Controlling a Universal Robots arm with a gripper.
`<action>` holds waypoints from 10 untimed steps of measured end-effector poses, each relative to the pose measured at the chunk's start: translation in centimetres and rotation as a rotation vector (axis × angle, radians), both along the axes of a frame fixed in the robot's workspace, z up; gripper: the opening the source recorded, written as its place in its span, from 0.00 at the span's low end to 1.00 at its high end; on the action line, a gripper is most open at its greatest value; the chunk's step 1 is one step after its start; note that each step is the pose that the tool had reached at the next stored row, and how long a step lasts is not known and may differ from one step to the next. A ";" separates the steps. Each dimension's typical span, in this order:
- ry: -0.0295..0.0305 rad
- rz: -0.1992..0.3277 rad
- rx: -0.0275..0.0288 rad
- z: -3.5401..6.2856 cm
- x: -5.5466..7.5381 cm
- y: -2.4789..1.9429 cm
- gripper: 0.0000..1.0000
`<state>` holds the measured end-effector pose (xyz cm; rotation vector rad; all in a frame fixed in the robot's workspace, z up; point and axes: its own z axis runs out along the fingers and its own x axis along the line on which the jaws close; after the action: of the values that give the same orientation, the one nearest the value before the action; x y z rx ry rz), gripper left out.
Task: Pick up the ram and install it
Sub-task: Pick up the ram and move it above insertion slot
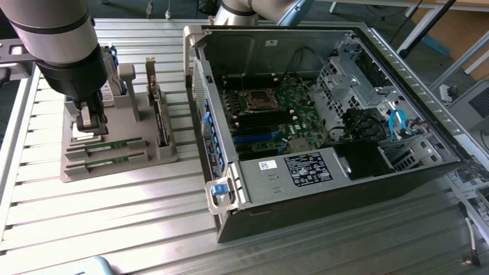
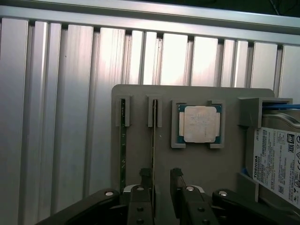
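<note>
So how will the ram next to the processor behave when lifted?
The ram is a thin, narrow board: probably stiff and light. It stands on edge in the holder, so once freed it would likely tip over. Its slim profile gives little grip, so it may twist.

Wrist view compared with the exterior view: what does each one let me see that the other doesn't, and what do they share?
Wrist view: the square processor chip from above and a Toshiba-labelled hard drive. Exterior view: the open computer case with its motherboard, and an upright expansion card. Shared: the grey holder tray, the two ram sticks in it, and the open gripper over the tray.
</note>
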<state>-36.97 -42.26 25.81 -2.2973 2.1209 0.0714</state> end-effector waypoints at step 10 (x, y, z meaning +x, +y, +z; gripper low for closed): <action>0.0002 0.000 -0.0004 0.01 0.0 -0.95 0.30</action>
<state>-36.97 -43.21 25.82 -2.2976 2.1212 0.0712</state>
